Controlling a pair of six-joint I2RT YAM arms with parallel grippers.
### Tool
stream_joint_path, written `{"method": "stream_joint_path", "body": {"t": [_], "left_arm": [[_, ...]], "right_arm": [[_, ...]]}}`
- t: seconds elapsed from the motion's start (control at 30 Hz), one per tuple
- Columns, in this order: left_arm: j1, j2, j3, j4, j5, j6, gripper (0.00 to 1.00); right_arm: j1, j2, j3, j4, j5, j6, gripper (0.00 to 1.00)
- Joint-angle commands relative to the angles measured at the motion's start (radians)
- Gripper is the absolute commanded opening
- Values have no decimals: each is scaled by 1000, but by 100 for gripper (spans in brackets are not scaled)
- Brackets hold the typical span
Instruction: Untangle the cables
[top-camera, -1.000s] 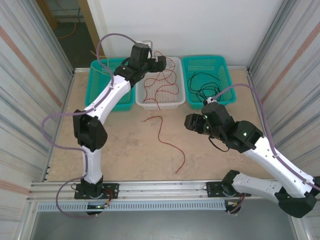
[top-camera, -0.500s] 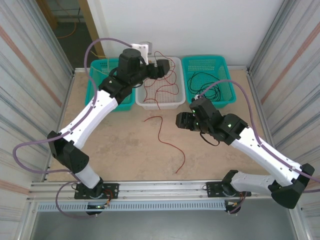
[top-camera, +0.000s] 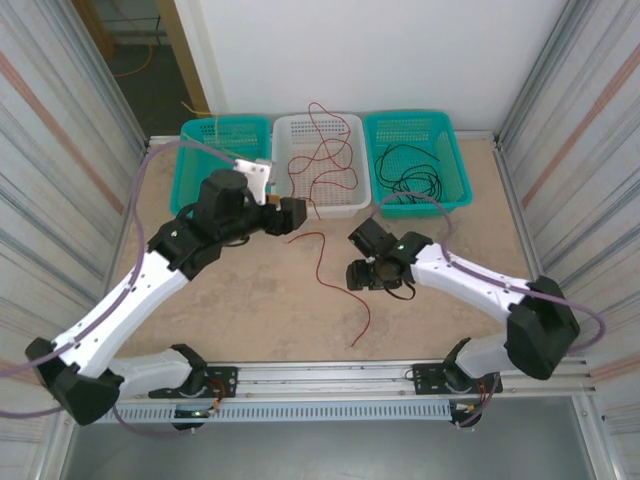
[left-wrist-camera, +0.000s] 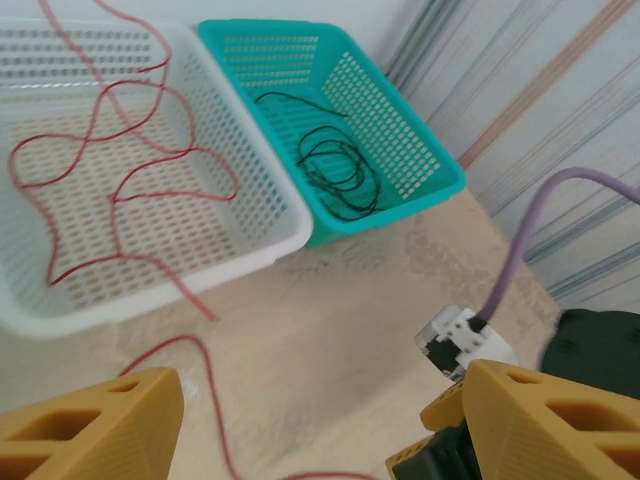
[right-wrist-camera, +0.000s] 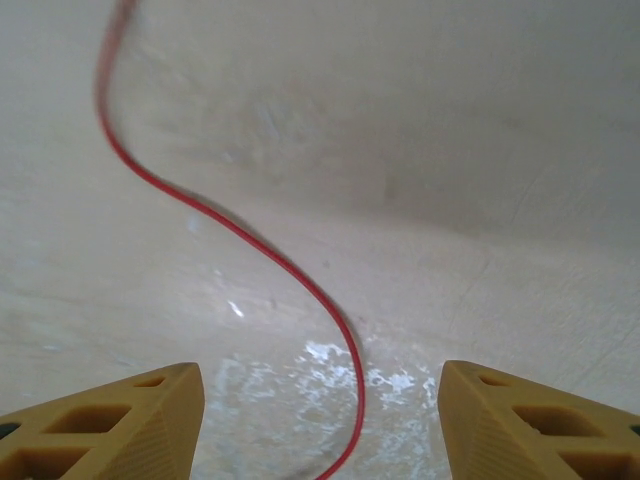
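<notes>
Beige tabletop (top-camera: 230, 300) under me, baskets lined up at twelve o'clock: the white basket (top-camera: 290, 207) holds a tangle of red cables (left-wrist-camera: 150, 190), and the teal basket (left-wrist-camera: 385, 212) at one o'clock holds the black cables (left-wrist-camera: 335, 170). One loose red cable (right-wrist-camera: 262, 250) lies mid-table, trailing toward five o'clock. Right gripper (right-wrist-camera: 320, 400) hangs right over it, fingers spread wide, strand running between them, nothing grasped. Left gripper (top-camera: 297, 214) is splayed too, empty, near the strand's eleven o'clock end. My call: drop the right straight down, keep the wire centred, pinch low against the table, because it's thin and could slip out sideways
</notes>
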Motion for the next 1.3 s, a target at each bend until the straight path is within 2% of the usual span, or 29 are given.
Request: {"method": "stream_joint_path", "body": {"t": [0.0, 0.3, 0.6, 0.77, 0.9, 1.1, 1.2, 1.27], "left_arm": [[7, -56, -60, -27, -72, -43, 72], [8, -162, -159, -49, -114, -84, 71], [9, -125, -115, -53, -76, -47, 69], [9, -109, -104, -24, -55, -45, 67], [8, -115, -108, -12, -42, -57, 65], [9, -141, -132, -4, -43, -73, 62], [9, -140, -132, 2, -32, -77, 63], [10, -134, -126, 8, -21, -77, 64]], "right_arm": [[34, 66, -13, -22, -9, -4, 61], [152, 213, -22, -31, -3, 62, 59], [155, 226, -42, -11, 14, 91, 57], [156, 218, -66, 2, 4, 102, 52], [156, 217, -67, 5, 0, 97, 40], [159, 169, -44, -10, 34, 84, 10], [167, 113, -10, -28, 67, 60, 0], [182, 63, 20, -37, 96, 42, 0]]}}
